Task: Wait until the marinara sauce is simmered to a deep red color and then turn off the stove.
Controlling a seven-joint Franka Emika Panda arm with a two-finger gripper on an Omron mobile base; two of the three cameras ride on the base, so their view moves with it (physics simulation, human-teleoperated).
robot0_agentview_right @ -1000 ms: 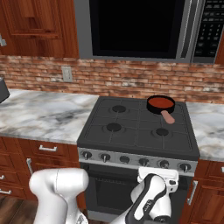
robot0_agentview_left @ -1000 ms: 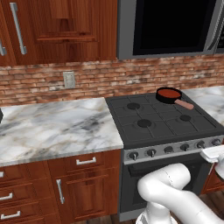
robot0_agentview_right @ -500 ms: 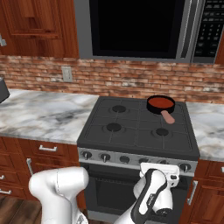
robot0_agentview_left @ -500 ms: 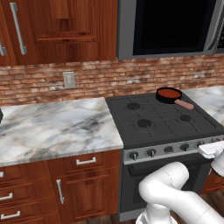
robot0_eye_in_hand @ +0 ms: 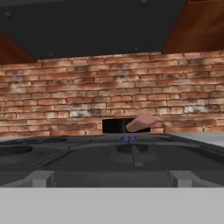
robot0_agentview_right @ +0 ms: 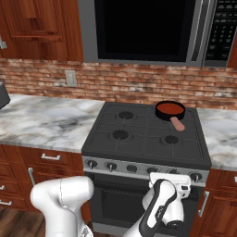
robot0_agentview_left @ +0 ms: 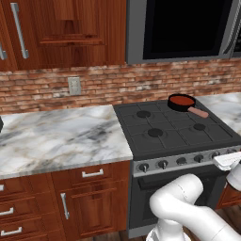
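I see the stove (robot0_agentview_left: 181, 136) at centre right of the left base view, a black four-burner gas range with dark grates and a steel front strip carrying a row of small dark knobs (robot0_agentview_right: 132, 168). The small dark frying pan (robot0_agentview_left: 181, 102) sits on the rear burner at upper right of the cooktop, its reddish-brown handle (robot0_agentview_left: 198, 112) pointing toward the front right. The marinara sauce (robot0_agentview_right: 170, 109) fills the pan as a flat red disc, seen in the right base view just above centre. In the hand view I look low across the cooktop: the pan appears as a dark block at frame centre with the handle end toward the camera, and a small blue flame (robot0_eye_in_hand: 128, 138) shows just under it. The brick wall (robot0_eye_in_hand: 87, 100) stands behind. The arm's white hand (robot0_agentview_right: 170, 181) is in front of the steel strip, lower centre-right of the right base view, close to the knobs; I cannot tell whether it touches one. The gripper (robot0_eye_in_hand: 111, 178) is released, jaws spread wide with the two tips at the bottom of the hand view, holding nothing. The marble tabletop (robot0_agentview_left: 56, 136) runs left of the stove, with wooden cabinets (robot0_agentview_left: 75, 202) below, and the black-windowed microwave (robot0_agentview_right: 143, 30) hangs above the range.
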